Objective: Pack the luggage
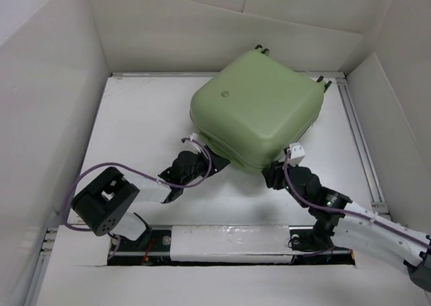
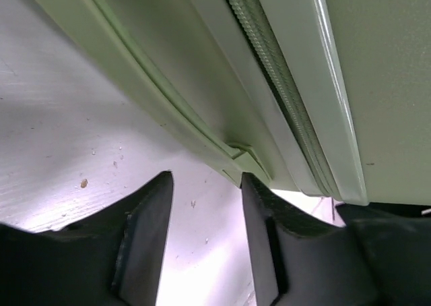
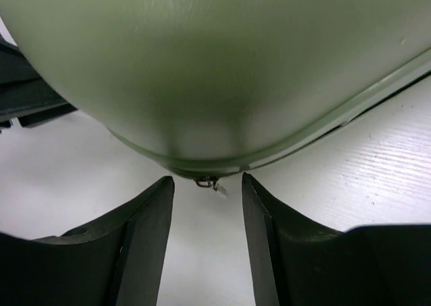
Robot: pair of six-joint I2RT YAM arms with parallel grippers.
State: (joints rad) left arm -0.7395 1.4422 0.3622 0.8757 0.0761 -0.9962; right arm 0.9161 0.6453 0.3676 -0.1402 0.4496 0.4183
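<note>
The pale sage-green luggage (image 1: 259, 110) lies with its lid down on the white table, round green badge (image 1: 225, 94) on top and wheels (image 1: 261, 50) at the far edge. My left gripper (image 1: 214, 159) is open at its near-left edge; in the left wrist view the zipper seam (image 2: 283, 97) runs just above the open gripper (image 2: 206, 178). My right gripper (image 1: 268, 173) is open at the near corner; in the right wrist view a small zipper pull (image 3: 210, 183) hangs from the shell (image 3: 222, 63) just beyond the open gripper (image 3: 207, 180).
White walls (image 1: 54, 97) enclose the table on the left, back and right. A metal rail (image 1: 360, 144) runs along the right side. A slot (image 1: 229, 259) with the arm bases lies at the near edge.
</note>
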